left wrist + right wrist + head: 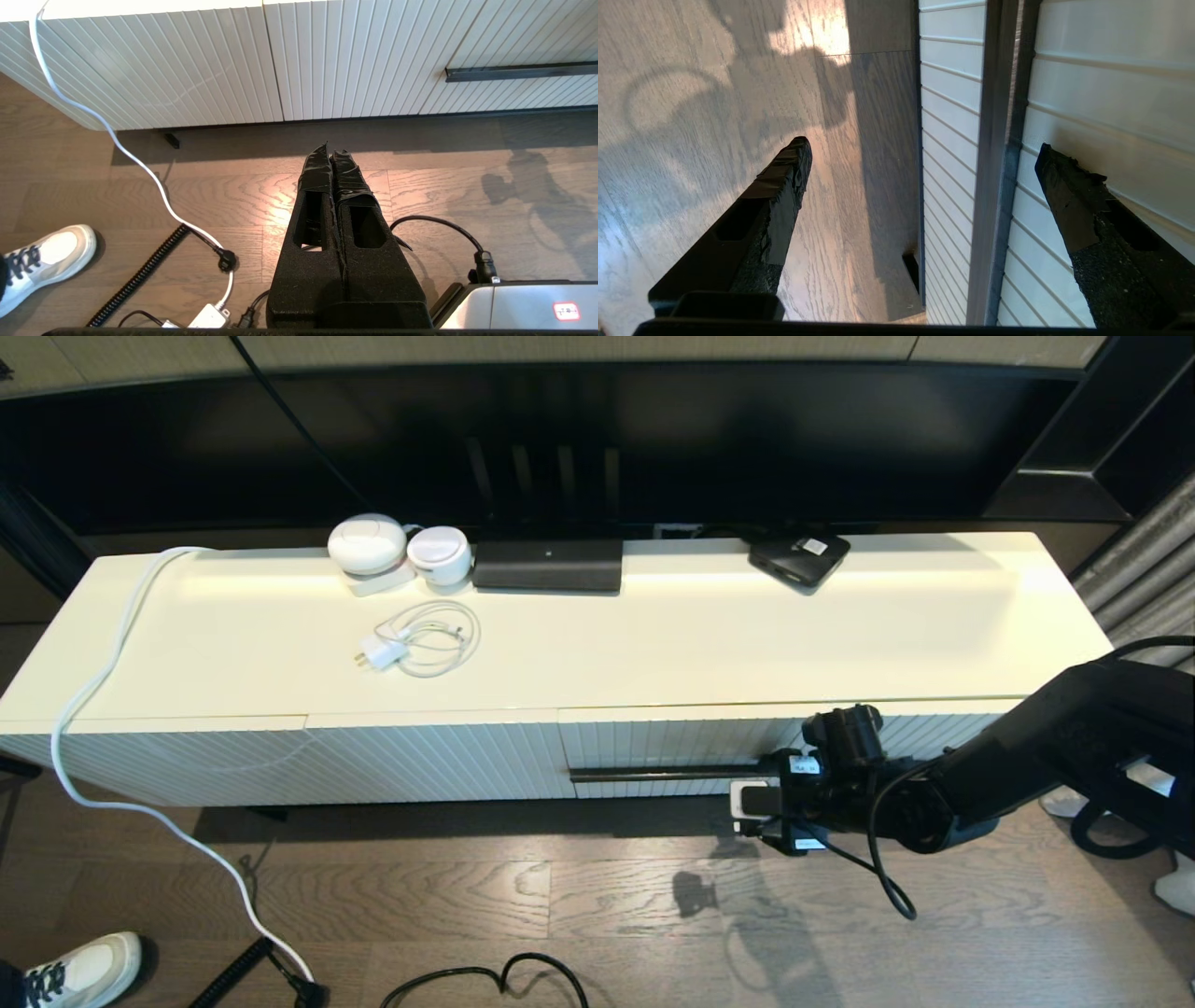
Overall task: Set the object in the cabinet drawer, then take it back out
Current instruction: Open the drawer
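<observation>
The black folding umbrella is nowhere in view. The cabinet drawer is closed, its fluted cream front flush with the cabinet. Its thin dark bar handle runs along the lower part of the front. My right gripper is open at the handle, partway along its length, one finger against the fluted front above the bar and the other finger over the floor. My left gripper is shut on nothing and hangs high over the wooden floor, in front of the cabinet; the drawer handle shows beyond it.
On the cabinet top lie two white round devices, a coiled white charger, a long black device and a flat black box with a white label. A white cable drapes to the floor. A handleless fluted panel is left. A shoe stands near.
</observation>
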You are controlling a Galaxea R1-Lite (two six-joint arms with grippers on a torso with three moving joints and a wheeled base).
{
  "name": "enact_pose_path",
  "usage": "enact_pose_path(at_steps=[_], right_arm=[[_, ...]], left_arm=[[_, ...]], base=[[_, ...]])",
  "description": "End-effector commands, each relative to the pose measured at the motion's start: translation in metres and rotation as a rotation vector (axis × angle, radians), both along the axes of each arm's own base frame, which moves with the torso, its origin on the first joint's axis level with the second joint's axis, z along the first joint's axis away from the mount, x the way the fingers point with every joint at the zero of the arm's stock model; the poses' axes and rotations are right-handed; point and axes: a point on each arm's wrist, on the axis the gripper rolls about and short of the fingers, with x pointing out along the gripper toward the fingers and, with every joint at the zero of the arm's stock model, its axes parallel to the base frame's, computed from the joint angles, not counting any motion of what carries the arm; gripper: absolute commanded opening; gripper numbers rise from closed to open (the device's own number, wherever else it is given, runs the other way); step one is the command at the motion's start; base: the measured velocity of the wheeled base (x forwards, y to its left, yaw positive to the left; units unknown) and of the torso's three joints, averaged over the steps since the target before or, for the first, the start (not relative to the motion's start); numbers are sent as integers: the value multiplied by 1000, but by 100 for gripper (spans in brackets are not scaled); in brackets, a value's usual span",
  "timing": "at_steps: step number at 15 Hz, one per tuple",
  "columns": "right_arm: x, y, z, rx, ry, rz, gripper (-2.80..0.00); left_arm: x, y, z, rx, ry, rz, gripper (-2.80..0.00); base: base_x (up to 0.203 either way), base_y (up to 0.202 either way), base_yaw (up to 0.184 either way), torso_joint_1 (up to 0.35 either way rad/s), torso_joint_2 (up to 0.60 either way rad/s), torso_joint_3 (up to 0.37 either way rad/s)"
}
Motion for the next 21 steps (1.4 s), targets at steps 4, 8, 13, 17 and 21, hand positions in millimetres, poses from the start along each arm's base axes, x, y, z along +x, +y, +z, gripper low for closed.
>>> enact_pose_path(at_steps=[4,8,13,17,21], right_arm=[[1,1,-3,-3,0,5,0],[3,1,-4,-3,0,5,0],[6,2,-11,-1,-5,4,0],[7,3,-14,-3,4,5,0],[3,4,-17,-9,22,10,0]], left_arm=[[0,0,0,0,2,0,-280],[0,0,0,0,2,0,-280],[0,0,0,0,2,0,-280],[0,0,0,0,2,0,-280],[0,0,0,0,2,0,-280]], base=[[0,0,0,0,0,0],[0,0,0,0,0,0],[0,0,0,0,0,0],[0,0,0,0,0,0],[0,0,0,0,0,0]])
